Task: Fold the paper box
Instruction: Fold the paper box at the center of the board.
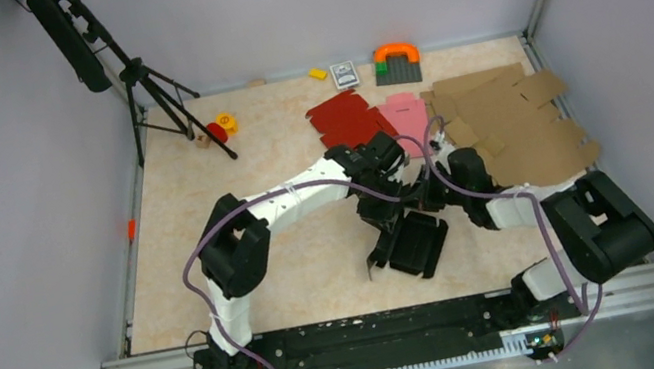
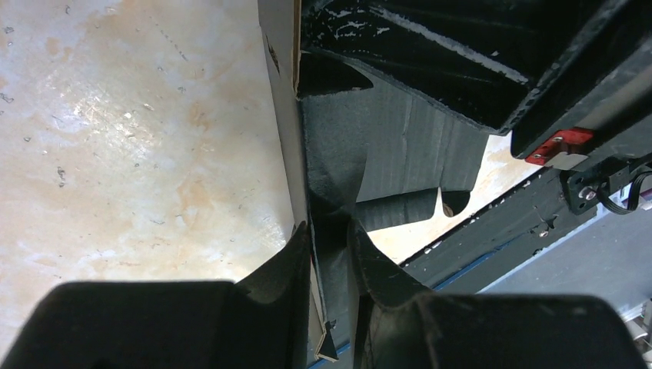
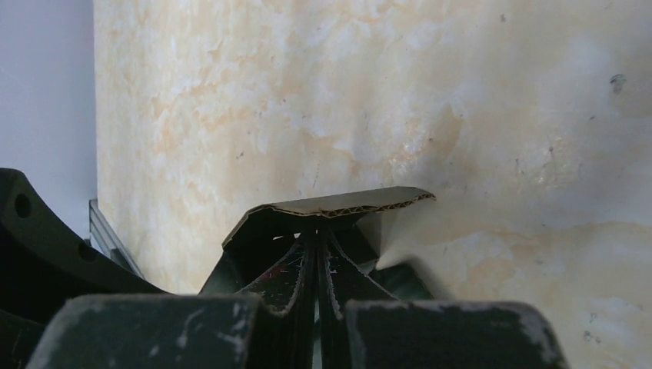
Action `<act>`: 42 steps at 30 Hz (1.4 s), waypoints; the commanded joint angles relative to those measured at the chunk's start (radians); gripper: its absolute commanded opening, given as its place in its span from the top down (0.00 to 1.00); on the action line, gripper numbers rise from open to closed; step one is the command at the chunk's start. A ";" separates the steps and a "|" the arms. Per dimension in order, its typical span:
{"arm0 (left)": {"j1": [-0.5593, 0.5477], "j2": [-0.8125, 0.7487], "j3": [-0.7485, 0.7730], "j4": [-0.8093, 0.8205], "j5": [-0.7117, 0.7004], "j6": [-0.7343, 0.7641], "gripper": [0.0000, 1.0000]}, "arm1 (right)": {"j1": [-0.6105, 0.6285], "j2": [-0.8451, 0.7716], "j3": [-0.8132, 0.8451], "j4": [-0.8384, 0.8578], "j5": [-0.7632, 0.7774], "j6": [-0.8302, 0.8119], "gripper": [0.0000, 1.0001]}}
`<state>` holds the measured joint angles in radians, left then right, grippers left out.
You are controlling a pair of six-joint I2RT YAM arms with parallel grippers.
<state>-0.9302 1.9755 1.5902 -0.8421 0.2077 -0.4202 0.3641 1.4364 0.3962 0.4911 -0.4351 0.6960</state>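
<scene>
The black paper box (image 1: pixel 419 241) lies partly folded on the table's near middle, one wall standing up on its left side. My left gripper (image 1: pixel 386 207) reaches down onto it from the left. In the left wrist view the left gripper (image 2: pixel 330 250) is shut on a doubled-over black wall of the paper box (image 2: pixel 384 146), one finger on each face. My right gripper (image 1: pixel 427 189) hangs just right of it. In the right wrist view the right gripper (image 3: pixel 317 250) is shut, its tips up against the underside of a box flap (image 3: pixel 330 204) seen edge-on.
A red blank (image 1: pixel 344 118) and a pink blank (image 1: pixel 404 112) lie behind the arms. A pile of brown cardboard (image 1: pixel 510 122) fills the back right. A tripod (image 1: pixel 148 84) stands back left, with small toys (image 1: pixel 220 127) near it. The base rail (image 2: pixel 500 223) runs close by.
</scene>
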 commanded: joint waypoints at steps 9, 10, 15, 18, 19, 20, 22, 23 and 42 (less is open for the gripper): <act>-0.007 0.013 0.031 0.023 -0.053 0.012 0.85 | 0.002 -0.114 0.150 -0.302 0.201 -0.316 1.00; -0.007 0.013 0.032 0.023 -0.053 0.012 0.85 | 0.001 -0.107 0.158 -0.319 0.209 -0.339 1.00; -0.007 0.014 0.039 0.021 -0.052 0.015 0.85 | 0.001 -0.072 0.166 -0.327 0.215 -0.424 1.00; -0.007 0.018 0.043 0.018 -0.053 0.017 0.85 | 0.002 -0.037 0.173 -0.313 0.172 -0.436 1.00; -0.007 0.018 0.044 0.017 -0.053 0.017 0.85 | 0.007 -0.022 0.176 -0.308 0.163 -0.438 1.00; -0.007 0.019 0.044 0.017 -0.053 0.017 0.85 | 0.012 -0.010 0.180 -0.303 0.161 -0.438 1.00; -0.006 0.021 0.046 0.017 -0.051 0.016 0.85 | 0.024 0.013 0.191 -0.298 0.153 -0.439 1.00; -0.007 0.022 0.045 0.018 -0.051 0.017 0.85 | 0.030 0.018 0.198 -0.295 0.148 -0.437 1.00; -0.010 0.037 0.051 0.023 -0.053 0.012 0.85 | 0.055 -0.016 0.086 -0.133 -0.025 -0.279 1.00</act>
<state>-0.9333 1.9900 1.6157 -0.8402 0.1818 -0.4171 0.3977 1.4399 0.4812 0.3202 -0.4206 0.4114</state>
